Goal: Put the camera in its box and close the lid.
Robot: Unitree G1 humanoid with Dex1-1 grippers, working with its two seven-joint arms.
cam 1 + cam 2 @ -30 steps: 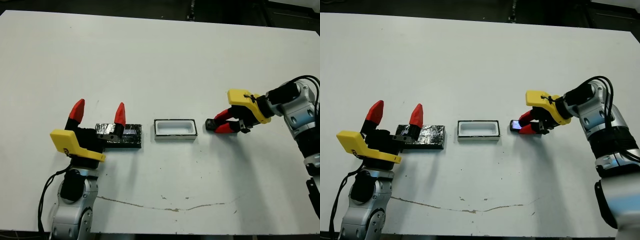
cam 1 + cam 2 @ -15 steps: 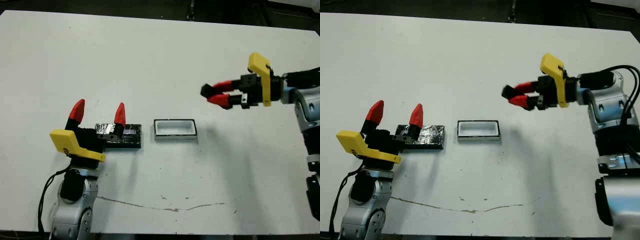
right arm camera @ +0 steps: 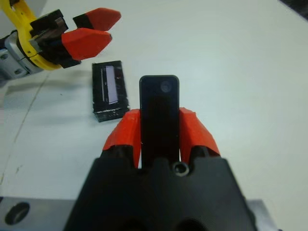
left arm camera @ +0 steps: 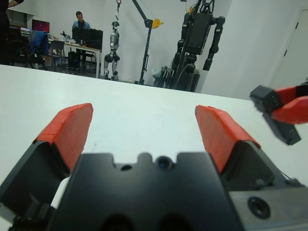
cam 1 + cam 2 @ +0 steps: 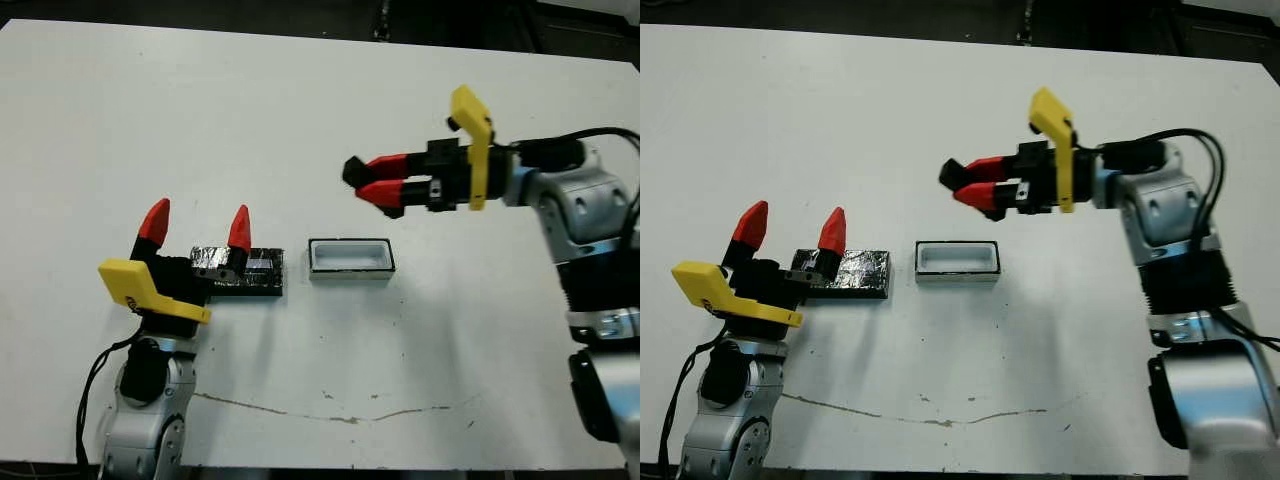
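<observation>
Robot's right gripper (image 5: 372, 184) clamps a flat, matte black camera (image 3: 159, 113) in the air above a smooth white table (image 5: 320, 110).

The camera, a slim rectangle with rounded corners, sits pinched between the two red fingertips, raised above the table just beyond the box (image 5: 350, 258), a small rectangular tray with white inside and thin dark rim lying near the table's middle. The left gripper (image 5: 196, 224), fingers spread apart and empty, stands over the crinkly, glossy black lid (image 5: 246, 272) with its pale stripe, toward the table's left edge.
</observation>
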